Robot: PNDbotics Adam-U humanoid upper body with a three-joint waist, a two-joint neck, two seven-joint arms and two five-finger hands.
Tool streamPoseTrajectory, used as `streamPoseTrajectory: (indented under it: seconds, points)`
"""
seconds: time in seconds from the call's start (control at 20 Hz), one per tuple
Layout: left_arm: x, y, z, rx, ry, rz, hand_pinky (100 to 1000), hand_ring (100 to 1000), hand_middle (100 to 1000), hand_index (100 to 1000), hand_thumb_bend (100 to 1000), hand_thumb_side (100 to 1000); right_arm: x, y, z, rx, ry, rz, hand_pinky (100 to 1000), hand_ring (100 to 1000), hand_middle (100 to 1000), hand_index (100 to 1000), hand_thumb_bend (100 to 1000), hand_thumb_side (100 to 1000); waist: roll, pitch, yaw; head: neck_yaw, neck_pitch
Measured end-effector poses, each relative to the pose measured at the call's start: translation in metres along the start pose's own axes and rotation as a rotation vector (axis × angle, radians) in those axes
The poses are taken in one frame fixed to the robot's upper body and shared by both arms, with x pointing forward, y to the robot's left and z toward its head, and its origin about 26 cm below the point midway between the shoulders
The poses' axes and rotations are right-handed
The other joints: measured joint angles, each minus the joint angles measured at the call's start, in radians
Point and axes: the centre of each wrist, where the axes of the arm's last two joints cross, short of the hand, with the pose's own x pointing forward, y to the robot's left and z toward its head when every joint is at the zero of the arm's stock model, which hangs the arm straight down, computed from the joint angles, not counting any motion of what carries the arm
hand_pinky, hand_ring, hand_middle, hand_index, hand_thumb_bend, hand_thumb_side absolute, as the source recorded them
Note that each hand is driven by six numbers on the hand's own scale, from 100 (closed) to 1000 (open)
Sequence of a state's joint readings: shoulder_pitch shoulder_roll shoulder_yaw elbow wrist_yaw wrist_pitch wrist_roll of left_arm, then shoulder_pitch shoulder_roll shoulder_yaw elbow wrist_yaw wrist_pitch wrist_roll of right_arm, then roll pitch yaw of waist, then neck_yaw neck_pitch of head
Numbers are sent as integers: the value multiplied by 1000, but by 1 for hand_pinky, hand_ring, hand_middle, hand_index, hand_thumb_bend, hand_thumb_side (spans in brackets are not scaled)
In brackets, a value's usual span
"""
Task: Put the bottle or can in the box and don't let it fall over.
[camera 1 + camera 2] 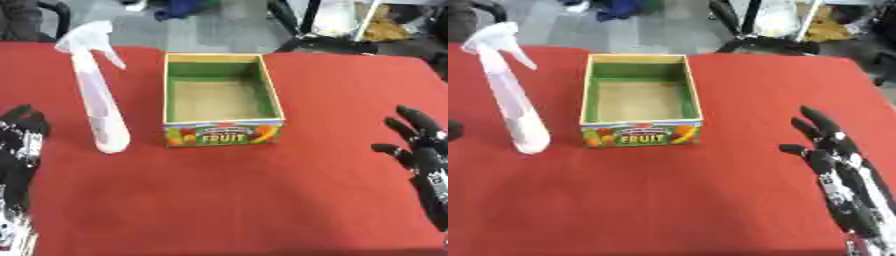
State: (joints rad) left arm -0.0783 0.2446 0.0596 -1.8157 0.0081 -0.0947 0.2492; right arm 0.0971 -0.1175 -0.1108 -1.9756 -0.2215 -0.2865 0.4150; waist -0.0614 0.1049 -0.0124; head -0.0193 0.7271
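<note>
Table [262, 200]: covered in red cloth.
Box [222, 134]: open, green inside, "FRUIT" on its front, mid-table.
Spray bottle [98, 100]: white, upright just left of the box, outside it.
Right hand [837, 160]: fingers spread, resting at right edge.
Left hand [22, 145]: fingers relaxed, lower left, holding nothing.

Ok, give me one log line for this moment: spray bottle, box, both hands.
spray bottle: upright, left of box | box: empty | left hand: open, idle | right hand: open, idle

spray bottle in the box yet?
No, the spray bottle stands upright on the red table, left of the empty box.
</note>
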Motion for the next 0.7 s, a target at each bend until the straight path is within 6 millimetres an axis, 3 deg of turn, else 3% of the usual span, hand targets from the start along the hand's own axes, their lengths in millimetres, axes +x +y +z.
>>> streamPoseTrajectory:
  seconds: [0.35, 0.7]
  points:
    - [45, 34, -17, -35, -181, -184, 719, 653, 542, 795, 436, 589, 0, -2, 4, -8, 22, 11, 781, 1000, 1000, 971, 100, 542, 44, -15, -11, 0, 1]
    - [87, 38, -49, -190, -352, -391, 743, 670, 570, 815, 439, 628, 2, -8, 9, 3, 56, 43, 781, 1000, 1000, 971, 100, 543, 85, -30, -22, -5, 11]
